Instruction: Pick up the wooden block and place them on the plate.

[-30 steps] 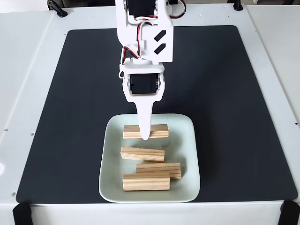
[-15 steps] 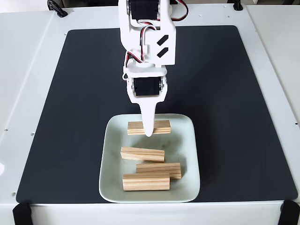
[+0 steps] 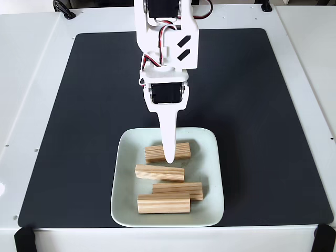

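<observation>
- Plate (image 3: 210,152): I see a pale mint-white square dish w/ rounded corners, raised rim, flat on the dark mat near the front edge.
- Wooden blocks: 4 light pine bars, all on the plate – top (image 3: 181,151), 2nd (image 3: 159,172), 3rd (image 3: 178,188), front (image 3: 163,203), roughly crosswise.

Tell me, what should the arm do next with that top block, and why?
Probably lift away. The gripper is down on the fourth wooden block, which looks to be on the plate behind the other three, and the jaws are already open, so only the retreat seems left.

Four wooden blocks (image 3: 163,172), one plate (image 3: 124,178)
</observation>
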`<state>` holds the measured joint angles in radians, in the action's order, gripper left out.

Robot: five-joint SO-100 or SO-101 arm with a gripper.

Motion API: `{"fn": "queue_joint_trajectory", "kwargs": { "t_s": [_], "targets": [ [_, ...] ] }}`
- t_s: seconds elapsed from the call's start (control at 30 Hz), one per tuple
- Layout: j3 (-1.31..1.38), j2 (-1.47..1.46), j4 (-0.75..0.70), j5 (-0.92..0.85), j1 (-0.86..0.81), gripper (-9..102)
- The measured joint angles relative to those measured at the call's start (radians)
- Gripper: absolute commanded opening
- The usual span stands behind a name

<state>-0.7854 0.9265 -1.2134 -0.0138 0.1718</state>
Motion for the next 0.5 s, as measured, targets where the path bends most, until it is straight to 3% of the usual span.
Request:
{"fn": "queue_joint_trajectory", "kwargs": {
  "t_s": [0.3,0.5],
  "targets": [
    [-0.282,0.313,0.002,0.0,0.057,17],
    [-0.566,0.584,0.094,0.0,0.118,17]
  ]
}}
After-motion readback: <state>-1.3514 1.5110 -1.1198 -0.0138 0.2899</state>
